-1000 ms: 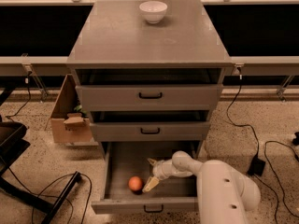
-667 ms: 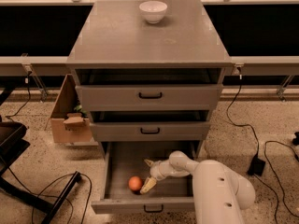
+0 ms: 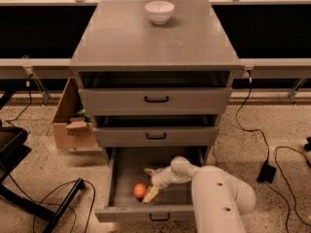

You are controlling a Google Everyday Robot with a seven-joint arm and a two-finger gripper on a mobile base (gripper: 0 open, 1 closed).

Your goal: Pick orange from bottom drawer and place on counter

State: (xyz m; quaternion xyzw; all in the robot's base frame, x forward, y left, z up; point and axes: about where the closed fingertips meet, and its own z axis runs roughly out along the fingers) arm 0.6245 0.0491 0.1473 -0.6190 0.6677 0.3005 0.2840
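Note:
The orange (image 3: 140, 191) lies in the open bottom drawer (image 3: 127, 212), left of middle near the front. My gripper (image 3: 149, 183) reaches down into this drawer from the right. It is open, with one finger towards the back and the other just right of the orange, close to it or touching. The orange sits beside the fingers, not between them. The counter (image 3: 155, 40) is the flat grey cabinet top above.
A white bowl (image 3: 159, 11) stands at the back of the counter. The two upper drawers (image 3: 155, 99) are slightly out. A cardboard box (image 3: 72, 123) sits on the floor left of the cabinet. Cables (image 3: 272, 154) run across the floor on both sides.
My gripper has slid a little to the left inside the drawer, closer to the orange. The orange has not moved.

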